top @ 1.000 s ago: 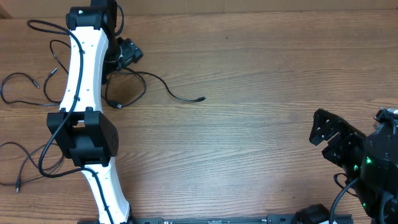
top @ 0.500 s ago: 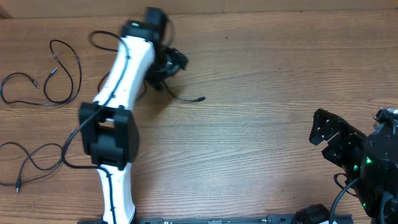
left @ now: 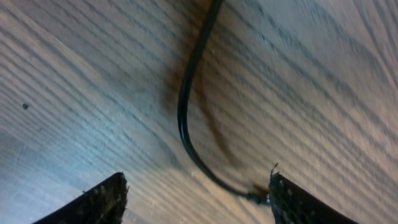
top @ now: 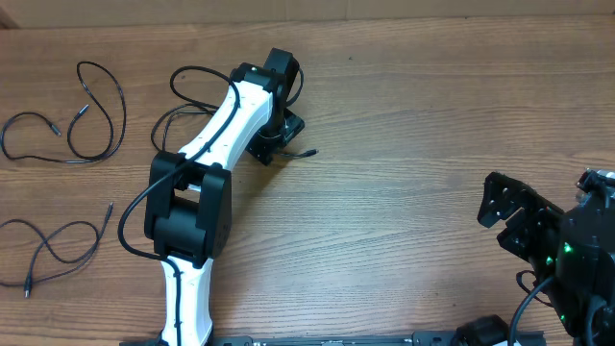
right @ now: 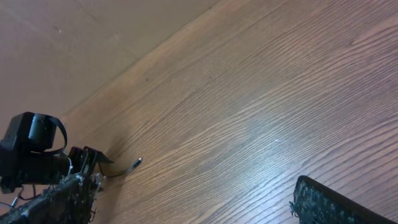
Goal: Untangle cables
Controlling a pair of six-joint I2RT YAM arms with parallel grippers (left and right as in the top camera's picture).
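Three cables [top: 304, 152] lie apart; left fingers [left: 99, 199] loosely straddle one, right fingers [right: 329, 202] gape empty.

Item 1: first cable [top: 123, 113], thin black cord. We list it at the upper left of the surface [top: 432, 115], in wide open loops with both small plug tips free.
Item 2: second cable [top: 72, 229], same make, at the lower left, loosely waved and well apart from the first.
Item 3: third cable [top: 303, 154], nearer the centre. One plug tip points right, a bend curves flat on the wood, and its middle is hidden from us.
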